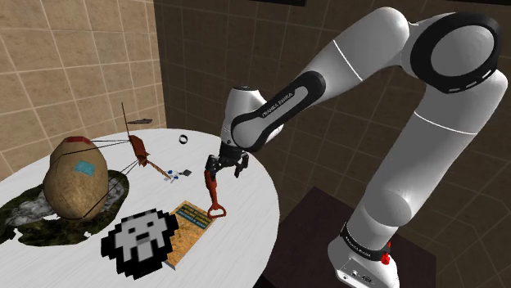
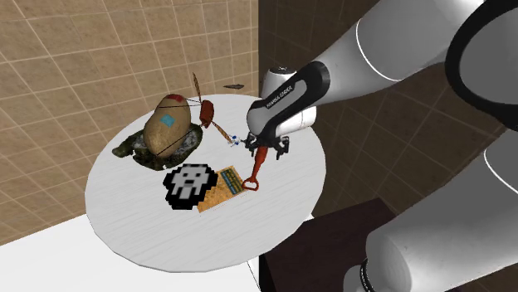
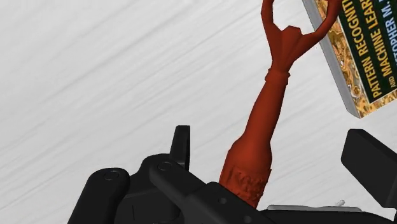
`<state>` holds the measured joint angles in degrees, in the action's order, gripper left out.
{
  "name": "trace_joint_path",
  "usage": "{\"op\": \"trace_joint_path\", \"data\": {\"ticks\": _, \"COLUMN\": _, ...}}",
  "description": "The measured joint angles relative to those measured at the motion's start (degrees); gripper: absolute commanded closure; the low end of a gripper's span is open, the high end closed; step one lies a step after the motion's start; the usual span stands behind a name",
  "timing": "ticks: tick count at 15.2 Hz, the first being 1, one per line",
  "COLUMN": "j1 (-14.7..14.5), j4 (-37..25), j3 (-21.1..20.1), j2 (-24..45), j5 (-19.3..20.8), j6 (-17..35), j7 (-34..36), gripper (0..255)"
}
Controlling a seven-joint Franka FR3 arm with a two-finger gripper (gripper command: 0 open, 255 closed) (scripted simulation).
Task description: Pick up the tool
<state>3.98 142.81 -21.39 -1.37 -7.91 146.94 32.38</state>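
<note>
The tool (image 1: 214, 196) is a slim dark-red opener with a forked head. It reaches from my gripper (image 1: 223, 172) down to the round white table (image 1: 262, 214), and its head ends beside a book (image 1: 187, 227). In the second exterior view the tool (image 2: 254, 170) slants below the gripper (image 2: 270, 152). In the wrist view the thick handle end of the tool (image 3: 257, 146) sits between the gripper's (image 3: 275, 137) fingers. The fingers (image 3: 181, 141) stand wide apart and neither touches it. The handle's end is hidden behind the hand.
The book (image 3: 356, 57) lies close to the tool's head. A black-and-white pixel figure (image 1: 141, 237) lies beside the book. Further along the table are a brown egg-shaped thing (image 1: 75, 176), a red object with thin rods (image 1: 139, 149), a small ring (image 1: 183, 139) and a little blue-white piece (image 1: 172, 173).
</note>
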Motion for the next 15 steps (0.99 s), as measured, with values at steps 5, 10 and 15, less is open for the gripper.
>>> {"op": "trace_joint_path", "data": {"ticks": 5, "j1": -1.0, "j4": -5.2, "j3": 1.1, "j2": 11.2, "j5": 7.4, "j6": 7.5, "j7": 10.3, "gripper": 0}}
{"op": "trace_joint_path", "data": {"ticks": 10, "j1": -2.0, "j4": -5.5, "j3": 2.7, "j2": 15.7, "j5": 10.2, "j6": 11.7, "j7": 12.5, "gripper": 0}}
{"op": "trace_joint_path", "data": {"ticks": 15, "j1": -2.8, "j4": -5.9, "j3": 3.8, "j2": 18.4, "j5": 11.9, "j6": 14.0, "j7": 13.6, "gripper": 255}}
